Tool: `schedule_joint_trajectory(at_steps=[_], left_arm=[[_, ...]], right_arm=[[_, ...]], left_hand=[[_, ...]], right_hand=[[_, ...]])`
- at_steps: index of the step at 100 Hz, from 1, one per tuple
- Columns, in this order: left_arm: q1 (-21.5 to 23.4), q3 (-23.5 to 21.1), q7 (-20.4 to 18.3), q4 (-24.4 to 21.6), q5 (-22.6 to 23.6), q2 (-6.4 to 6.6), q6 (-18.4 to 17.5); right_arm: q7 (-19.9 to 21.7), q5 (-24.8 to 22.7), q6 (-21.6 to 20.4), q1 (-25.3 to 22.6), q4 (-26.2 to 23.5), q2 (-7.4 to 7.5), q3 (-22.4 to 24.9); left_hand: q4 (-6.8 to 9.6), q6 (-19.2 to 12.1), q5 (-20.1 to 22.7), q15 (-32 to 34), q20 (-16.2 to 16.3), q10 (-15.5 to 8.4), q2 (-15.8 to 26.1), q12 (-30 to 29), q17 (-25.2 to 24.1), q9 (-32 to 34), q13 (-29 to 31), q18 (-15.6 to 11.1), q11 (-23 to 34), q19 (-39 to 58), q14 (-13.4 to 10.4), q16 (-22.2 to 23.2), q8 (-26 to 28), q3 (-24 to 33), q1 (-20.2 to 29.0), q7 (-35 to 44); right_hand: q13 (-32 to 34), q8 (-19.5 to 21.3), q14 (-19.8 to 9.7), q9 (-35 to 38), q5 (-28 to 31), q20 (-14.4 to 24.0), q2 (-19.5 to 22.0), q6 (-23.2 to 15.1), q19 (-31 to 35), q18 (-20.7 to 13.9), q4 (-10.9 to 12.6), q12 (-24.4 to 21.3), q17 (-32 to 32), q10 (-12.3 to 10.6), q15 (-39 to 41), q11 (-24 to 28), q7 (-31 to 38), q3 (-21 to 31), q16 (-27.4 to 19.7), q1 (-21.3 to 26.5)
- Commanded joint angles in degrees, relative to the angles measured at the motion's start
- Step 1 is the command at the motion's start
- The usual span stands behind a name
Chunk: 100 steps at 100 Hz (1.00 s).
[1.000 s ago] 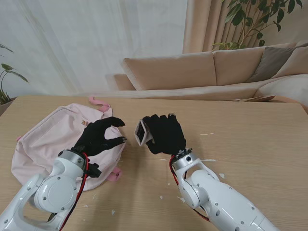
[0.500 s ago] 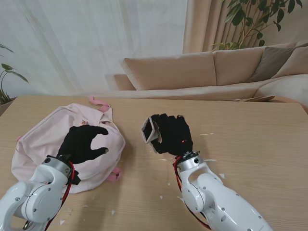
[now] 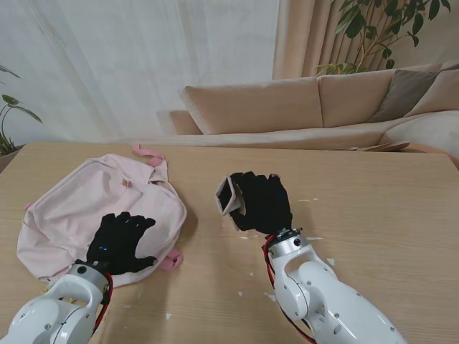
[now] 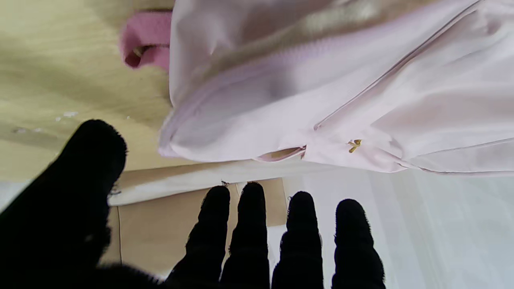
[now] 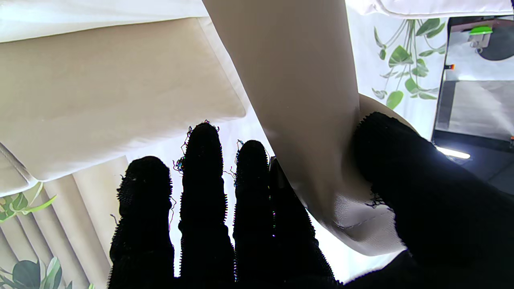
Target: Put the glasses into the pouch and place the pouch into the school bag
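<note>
2 black-gloved hands: right hand [image 3: 262,203] pinches the soft beige fabric pouch [image 3: 228,196] by its edge; left hand [image 3: 118,241], fingers spread, hovers over the limp pink school bag [image 3: 79,204], best gripped near its zipper.

Beige sofa [image 3: 315,107] behind wooden table [image 3: 373,208]; white sheer curtain [image 3: 136,64], tan drape [image 3: 297,36], leafy plant [image 3: 387,29].
</note>
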Motion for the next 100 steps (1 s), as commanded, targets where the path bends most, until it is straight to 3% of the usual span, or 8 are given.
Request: schedule_joint_trajectory(at_steps=[1, 29, 40, 47, 50, 57, 80, 100], left_arm=[[0.3, 1.0, -1.4, 1.0, 1.6, -0.19, 0.9], [-2.6, 4.8, 0.9, 5.4, 5.4, -0.09, 6.9], [-3.7, 5.9, 4.1, 7.2, 3.4, -0.34, 8.3], [-4.0, 6.0, 5.3, 7.6, 0.5, -0.61, 8.6], [-4.1, 6.0, 5.9, 7.7, -0.7, -0.73, 8.6], [-4.3, 5.8, 8.0, 8.1, -3.8, -1.13, 8.3], [-3.7, 2.6, 13.0, 6.7, -13.5, -2.66, 5.1], [-4.2, -0.6, 12.6, 4.2, -22.3, -3.70, 2.7]], right_arm=[[0.7, -0.1, 0.2, -0.5, -0.4, -0.06, 0.0], [0.4, -0.3, 0.1, -0.9, -0.5, 0.00, 0.2], [0.5, -0.3, 0.2, -1.1, -0.5, 0.00, 0.3], [0.4, -0.2, 0.1, -1.1, -0.4, 0.00, 0.4], [0.5, -0.2, 0.0, -1.1, -0.4, 0.01, 0.4], [0.6, -0.1, -0.1, -1.0, -0.3, 0.01, 0.4], [1.2, -0.5, -0.6, 0.4, 0.6, 0.15, -1.0], [1.6, -0.7, -1.0, 3.7, 2.3, 0.09, -4.1]], left_hand=[[-1.05, 1.3, -2.5, -1.1, -0.3, -0.9, -0.8, -0.7, -0.6, -1.8, -1.5, -0.9, -0.8, -1.1, -0.8, -1.2, -0.7, 1.1, -0.9, -1.4], [2.04, 0.7, -1.1, 1.4, 1.6, -1.1, 4.9, -0.4, 1.6, -0.1, 0.9, -1.1, 1.2, 0.4, -1.0, 0.5, -0.7, 2.2, 14.6, 0.6], [2.35, -1.1, 3.9, 5.4, 1.8, -0.6, 11.6, 0.1, 3.0, 5.2, 4.6, -0.6, 2.9, 5.3, 0.1, 1.7, 0.0, -4.1, 23.3, 4.2], [2.41, -1.4, 9.8, 8.8, 0.8, 1.3, 16.7, 0.0, 4.1, 10.1, 7.7, 0.2, 3.5, 9.8, 1.4, 2.1, 0.5, -11.9, 29.3, 5.1], [1.75, -1.5, 11.2, 10.2, -0.1, 1.7, 18.7, 0.0, 4.6, 11.5, 8.9, 0.5, 3.8, 11.9, 1.8, 2.1, 0.5, -19.1, 34.5, 5.0], [3.33, -1.1, 16.9, 13.4, -1.4, 3.1, 22.3, 0.0, 6.0, 16.7, 12.1, 1.5, 4.7, 16.1, 3.3, 2.2, 0.6, -37.4, 46.5, 6.2], [3.31, -1.7, 25.5, 16.8, -1.2, 4.5, 21.3, 0.5, 7.7, 23.7, 15.5, 2.9, 6.0, 21.0, 5.4, 2.3, 1.7, -36.4, 47.3, 12.0], [3.38, -0.7, 26.7, 19.1, -1.4, 6.0, 20.6, 1.1, 8.8, 26.3, 17.5, 4.2, 6.5, 24.3, 6.9, 2.5, 0.9, -35.7, 47.3, 15.7]], right_hand=[[-0.2, 0.3, 0.9, 0.1, 1.5, 1.0, 1.8, -1.7, 0.2, 0.3, 1.5, -0.1, -0.3, 0.0, -0.5, -0.2, 0.4, 2.4, -0.2, 1.6], [-0.2, 0.3, 0.8, 0.3, 1.5, 1.0, 1.8, -1.7, 0.2, 0.3, 1.5, -0.1, -0.2, -0.1, -0.6, -0.2, 0.4, 2.4, -0.2, 1.6], [-0.2, 0.3, 0.9, 0.2, 1.5, 1.0, 1.9, -1.7, 0.2, 0.3, 1.5, 0.0, -0.2, -0.1, -0.5, -0.2, 0.4, 2.4, -0.2, 1.6], [-0.2, 0.4, 0.8, 0.3, 1.6, 1.0, 1.9, -1.8, 0.2, 0.3, 1.5, 0.0, -0.2, 0.0, -0.5, -0.2, 0.4, 2.4, -0.2, 1.6], [-0.2, 0.4, 0.8, 0.2, 1.5, 1.0, 1.9, -1.8, 0.2, 0.3, 1.5, 0.0, -0.2, -0.1, -0.5, -0.2, 0.4, 2.4, -0.2, 1.6], [-0.2, 0.4, 0.8, 0.2, 1.5, 1.0, 2.0, -1.7, 0.2, 0.3, 1.5, -0.1, -0.3, 0.0, -0.6, -0.2, 0.4, 2.5, -0.2, 1.7], [-0.1, 0.4, 0.8, 0.4, 1.7, 1.0, 1.9, -1.8, 0.2, 0.3, 1.5, 0.0, -0.2, -0.1, -0.6, -0.2, 0.4, 2.5, -0.2, 1.8], [-0.1, 0.4, 0.7, 0.4, 1.6, 1.0, 1.9, -1.9, 0.2, 0.3, 1.6, 0.0, -0.2, -0.3, -0.6, -0.2, 0.5, 2.6, -0.2, 1.9]])
